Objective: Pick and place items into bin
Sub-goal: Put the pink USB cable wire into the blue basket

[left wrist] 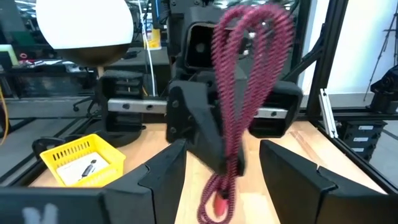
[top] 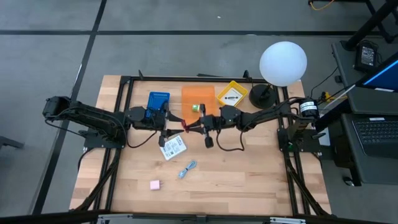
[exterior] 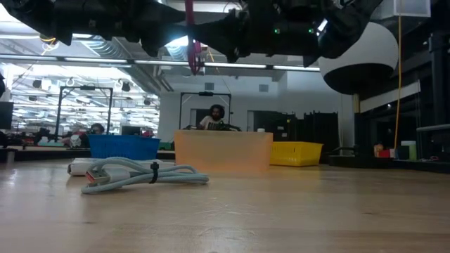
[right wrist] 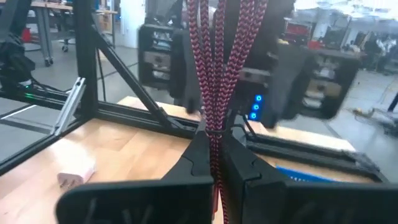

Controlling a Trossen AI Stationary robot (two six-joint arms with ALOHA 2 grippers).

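The right hand [right wrist: 214, 163] hangs above the middle of the desk [top: 249, 180], clenched on the dark-red cord [right wrist: 217, 68], whose braided loops stand up from between its fingers; the left hand [top: 165, 134] faces it from nine o'clock, its fingers spread apart with the cord dangling between them, touching neither; in the high view the cord [top: 186, 125] shows between the two hands, lifted clear of the wood; a white printed packet [top: 173, 147] lies just at six o'clock of the hands; the light-blue piece [top: 187, 168] lies farther toward six, and the pink cube [top: 155, 185] toward seven; along the twelve o'clock edge stand the blue bin [top: 157, 102], the orange bin [top: 198, 100] with a tiny greenish cube [top: 195, 107] inside, and the yellow bin [top: 232, 94].
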